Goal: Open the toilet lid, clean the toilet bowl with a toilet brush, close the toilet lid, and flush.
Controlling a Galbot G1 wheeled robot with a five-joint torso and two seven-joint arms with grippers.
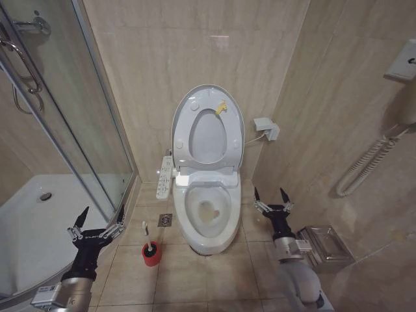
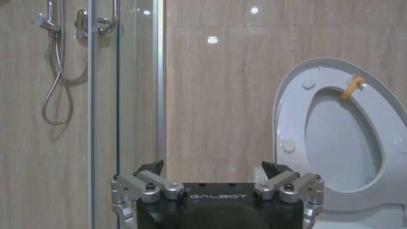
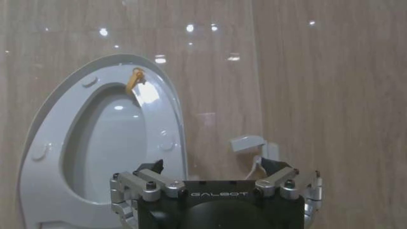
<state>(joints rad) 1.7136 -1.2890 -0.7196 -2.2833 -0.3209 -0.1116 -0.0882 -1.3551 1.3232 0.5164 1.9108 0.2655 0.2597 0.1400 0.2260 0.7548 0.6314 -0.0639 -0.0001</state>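
Beige tiles back the raised toilet lid point(image 1: 207, 104); left tool point(image 1: 99, 218), right tool point(image 1: 272, 196) released; brush point(image 1: 149, 238) bristles hidden.

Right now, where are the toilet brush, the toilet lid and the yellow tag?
toilet brush point(image 1: 147, 234): head view, on its white handle.
toilet lid point(image 1: 184, 105): head view, raised lid's rim.
yellow tag point(image 2: 351, 88): left wrist view, tag's middle.

tiled floor point(image 1: 130, 273), toilet bowl point(image 1: 208, 244), red holder point(image 1: 152, 255)

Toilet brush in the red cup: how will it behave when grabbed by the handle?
The toilet brush has a slim handle, so it is probably light and may twist in a pinch. It leans in the small red holder cup, which looks apt to tip or lift along.
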